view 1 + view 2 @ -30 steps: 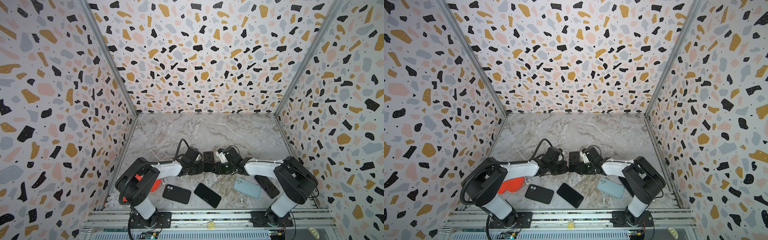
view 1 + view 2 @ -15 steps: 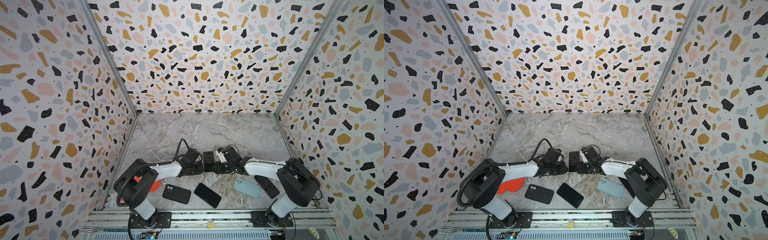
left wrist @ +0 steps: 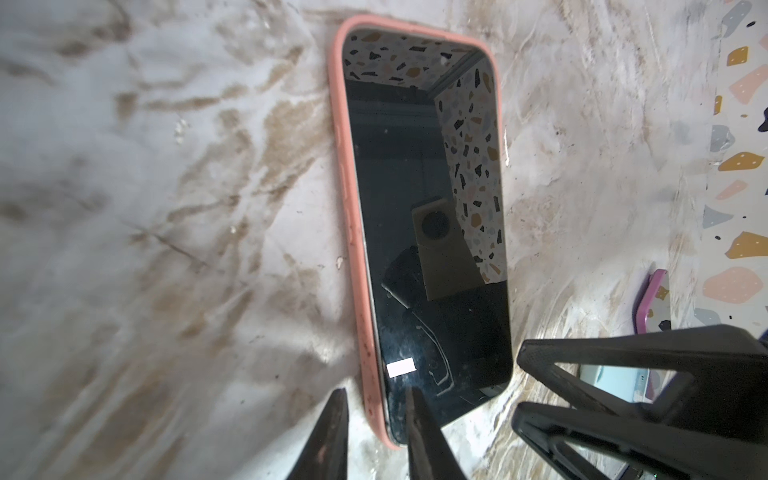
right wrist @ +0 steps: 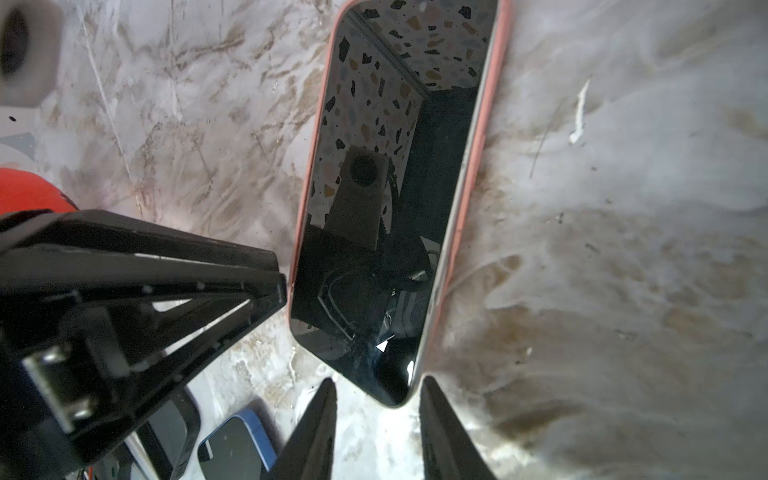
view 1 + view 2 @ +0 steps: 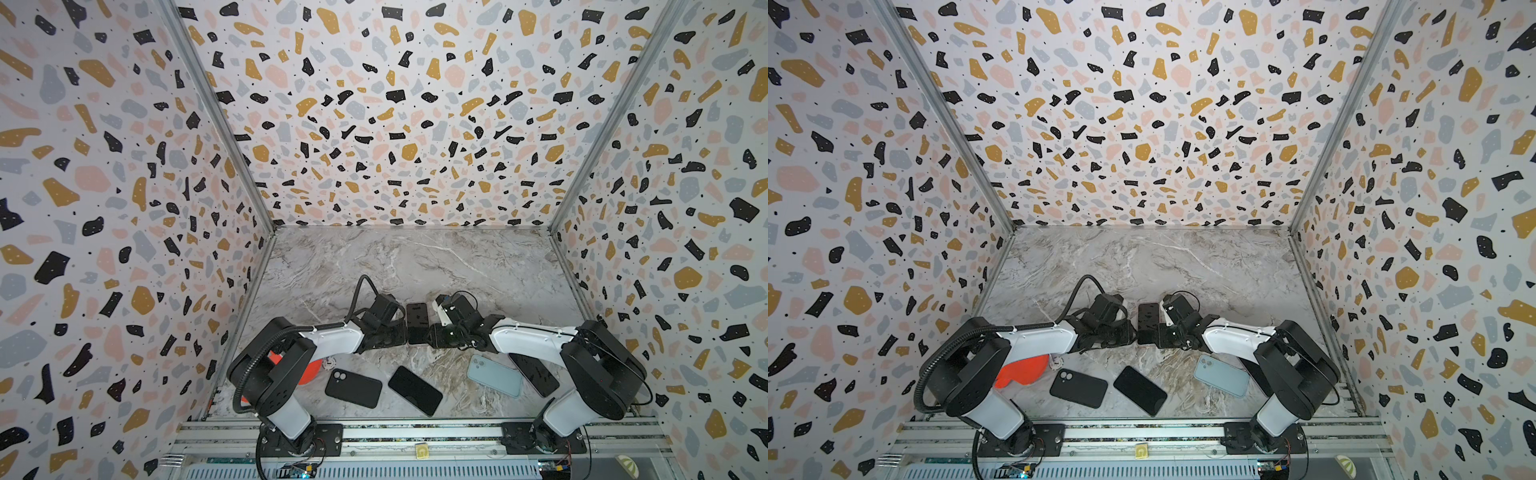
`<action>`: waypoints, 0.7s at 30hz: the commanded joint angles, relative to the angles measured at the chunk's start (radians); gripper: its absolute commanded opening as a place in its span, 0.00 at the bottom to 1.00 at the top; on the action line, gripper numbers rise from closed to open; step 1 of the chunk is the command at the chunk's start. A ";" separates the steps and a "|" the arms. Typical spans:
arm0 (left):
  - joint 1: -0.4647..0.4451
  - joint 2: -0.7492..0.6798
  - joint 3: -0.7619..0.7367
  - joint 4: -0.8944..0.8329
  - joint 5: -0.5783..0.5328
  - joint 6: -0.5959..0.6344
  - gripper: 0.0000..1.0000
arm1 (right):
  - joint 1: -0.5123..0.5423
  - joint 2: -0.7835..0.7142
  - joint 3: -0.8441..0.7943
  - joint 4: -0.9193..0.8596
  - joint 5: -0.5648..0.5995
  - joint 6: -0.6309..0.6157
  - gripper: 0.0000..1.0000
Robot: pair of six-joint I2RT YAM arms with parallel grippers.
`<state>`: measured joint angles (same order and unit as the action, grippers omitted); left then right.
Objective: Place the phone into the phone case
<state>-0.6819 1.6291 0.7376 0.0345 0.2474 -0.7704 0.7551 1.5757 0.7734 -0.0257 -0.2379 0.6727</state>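
Phone [image 3: 428, 232] sits screen-up in pink case [image 3: 353, 232], mid-frame in both top views, your left gripper [image 3: 374, 399] slightly parted straddling the case edge, your right gripper [image 4: 376, 388] slightly parted at the phone's corner, holding nothing.

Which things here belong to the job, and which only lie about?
Job:
- phone, face up
- pink case around it
- left hand
- right hand

Lying about:
- black case
- black phone in a blue case
- pale blue phone
- orange thing

Near the marble worktop's [image 5: 415, 257] front edge lie a black case [image 5: 353, 387], a black phone [image 5: 414, 390] in a blue case, a light-blue phone [image 5: 494, 375] and an orange object [image 5: 1021, 370].
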 commanded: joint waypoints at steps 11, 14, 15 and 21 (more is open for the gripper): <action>-0.004 0.027 -0.003 0.056 0.031 0.000 0.25 | 0.018 0.018 0.027 -0.015 0.019 0.018 0.24; -0.004 0.027 -0.009 0.068 0.036 -0.004 0.25 | 0.018 0.021 0.027 -0.015 0.015 0.019 0.22; -0.004 0.027 -0.012 0.070 0.036 -0.004 0.25 | 0.018 0.023 0.028 -0.014 0.013 0.019 0.22; -0.004 0.031 -0.018 0.090 0.051 -0.016 0.25 | 0.021 0.026 0.027 -0.009 0.007 0.023 0.14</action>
<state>-0.6819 1.6478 0.7334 0.0845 0.2760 -0.7784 0.7658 1.5978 0.7734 -0.0299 -0.2184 0.6914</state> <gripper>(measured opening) 0.255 0.148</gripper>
